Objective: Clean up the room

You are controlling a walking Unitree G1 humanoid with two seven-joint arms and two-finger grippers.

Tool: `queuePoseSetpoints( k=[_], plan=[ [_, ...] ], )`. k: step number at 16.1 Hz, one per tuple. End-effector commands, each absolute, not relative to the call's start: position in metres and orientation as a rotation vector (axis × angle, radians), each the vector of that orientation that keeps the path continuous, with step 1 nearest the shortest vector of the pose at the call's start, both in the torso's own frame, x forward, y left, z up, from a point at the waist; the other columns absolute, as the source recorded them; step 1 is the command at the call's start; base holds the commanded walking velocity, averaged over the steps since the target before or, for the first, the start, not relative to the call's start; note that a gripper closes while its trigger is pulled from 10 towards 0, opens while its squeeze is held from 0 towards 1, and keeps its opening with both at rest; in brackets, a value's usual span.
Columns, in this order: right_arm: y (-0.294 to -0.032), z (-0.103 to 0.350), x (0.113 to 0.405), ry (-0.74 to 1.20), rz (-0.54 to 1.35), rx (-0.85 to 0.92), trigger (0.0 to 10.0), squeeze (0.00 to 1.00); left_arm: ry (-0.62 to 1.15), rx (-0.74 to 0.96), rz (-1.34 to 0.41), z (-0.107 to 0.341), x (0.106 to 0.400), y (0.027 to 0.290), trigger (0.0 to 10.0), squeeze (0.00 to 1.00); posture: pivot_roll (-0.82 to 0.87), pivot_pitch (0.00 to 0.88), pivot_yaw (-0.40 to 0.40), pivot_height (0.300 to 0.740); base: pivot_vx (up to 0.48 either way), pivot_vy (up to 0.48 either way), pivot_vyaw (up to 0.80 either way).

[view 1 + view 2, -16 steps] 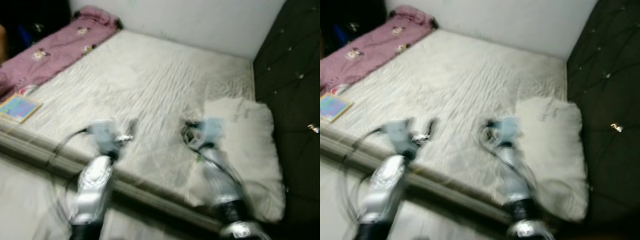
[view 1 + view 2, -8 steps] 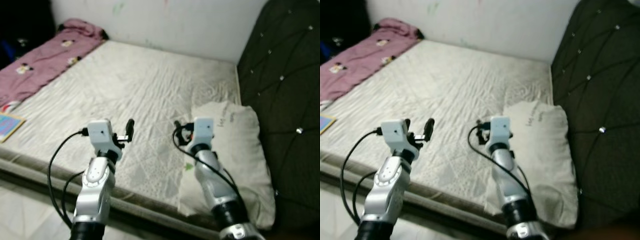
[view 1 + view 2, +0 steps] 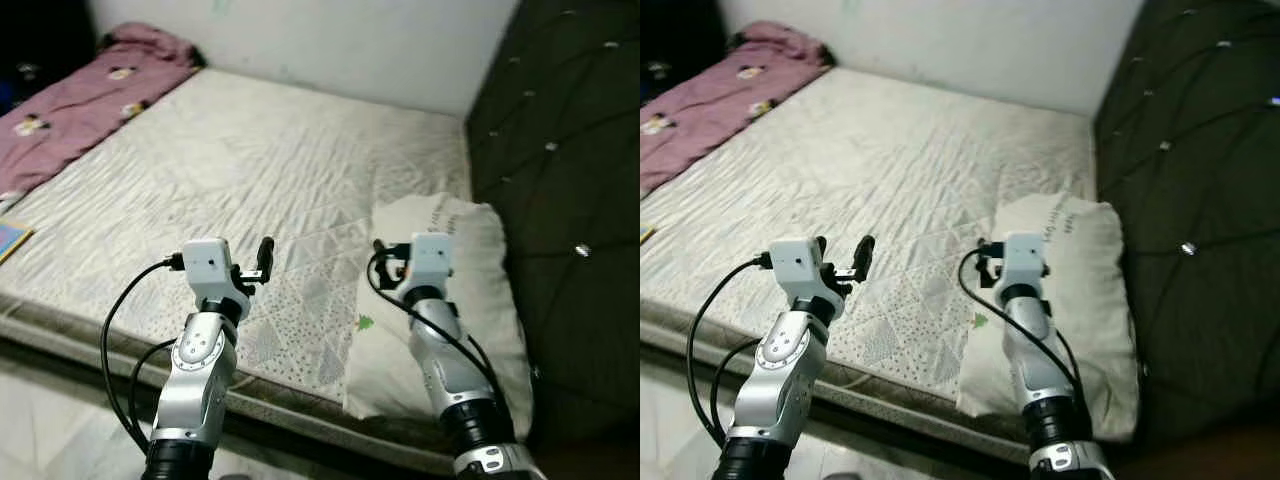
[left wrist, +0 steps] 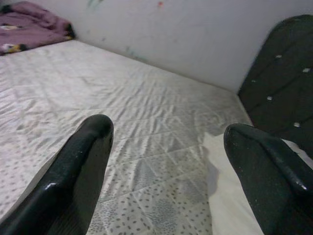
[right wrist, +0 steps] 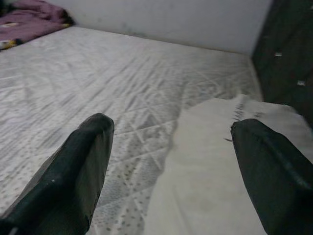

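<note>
At the far left, a pink blanket printed with small cartoon figures lies bunched along the left side of the bed, running up to the white wall, and the corner of a colourful book pokes in at the edge of the head view, resting on the mattress near its front-left border. The mattress itself is bare, pale and quilted, with a dotted pattern toward its near edge. The left tool is held up over the near part of the mattress at the end of its silver arm, its two black fingers spread wide apart and grasping nothing; the wrist view looks between them across the quilting to the wall. Just to the right, the right tool is raised at about the same height, hovering over the inner edge of a white pillow, its fingers likewise released and empty. The pillow lies on the right side of the mattress, its far end bearing some small dark lettering, its right side up against the dark tufted headboard that closes the scene.
</note>
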State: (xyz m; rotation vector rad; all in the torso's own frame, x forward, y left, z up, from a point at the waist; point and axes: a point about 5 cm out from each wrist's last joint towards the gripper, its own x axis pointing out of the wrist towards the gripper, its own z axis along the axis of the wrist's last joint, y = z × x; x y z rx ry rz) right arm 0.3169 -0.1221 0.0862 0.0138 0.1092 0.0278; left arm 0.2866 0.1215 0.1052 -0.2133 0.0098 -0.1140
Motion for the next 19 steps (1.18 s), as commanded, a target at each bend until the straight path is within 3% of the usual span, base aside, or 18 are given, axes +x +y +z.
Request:
queuePoseSetpoints(
  k=[1,6,16,19],
  plan=[
    [-0.1133,0.0858,0.3167,0.118,0.057,0.013,10.0,0.00,0.021,-0.227,-0.097,0.1032,0.2862,0.1199,10.0,0.00,0.08,0.000,-0.038,0.740,0.000,0.480,-0.80],
    [-0.1123,0.0848,0.3176,0.125,0.066,0.016,10.0,0.00,0.019,-0.241,-0.075,0.1031,0.2870,0.1225,10.0,0.00,0.08,0.000,-0.042,0.740,0.000,0.480,-0.42],
    [-0.1107,0.0837,0.3181,0.132,0.076,0.015,10.0,0.00,-0.009,-0.244,-0.082,0.1069,0.2875,0.1238,10.0,0.00,0.08,0.000,-0.041,0.740,0.000,0.000,0.00],
    [-0.1102,0.0832,0.3180,0.136,0.076,0.014,10.0,0.00,0.002,-0.255,-0.074,0.1055,0.2876,0.1249,10.0,0.00,0.08,0.000,-0.041,0.740,0.000,0.389,0.00]
  ],
)
